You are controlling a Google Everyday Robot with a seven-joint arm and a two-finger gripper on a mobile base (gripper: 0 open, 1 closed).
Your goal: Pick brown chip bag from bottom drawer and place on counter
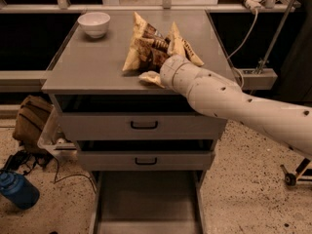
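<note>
The brown chip bag (146, 48) lies crumpled on the counter (87, 65), right of its middle, with its tan corners pointing up and out. My gripper (165, 66) is at the bag's near right side, hidden behind the thick white wrist of my arm (229, 99), which reaches in from the right over the counter's front edge. The bottom drawer (146, 204) is pulled open below, and its grey floor is bare.
A white bowl (94, 23) stands at the counter's back left. The two upper drawers (144, 126) with black handles are closed. A brown backpack (31, 121) and a blue bottle (17, 189) lie on the floor at left. A cable (243, 33) hangs at right.
</note>
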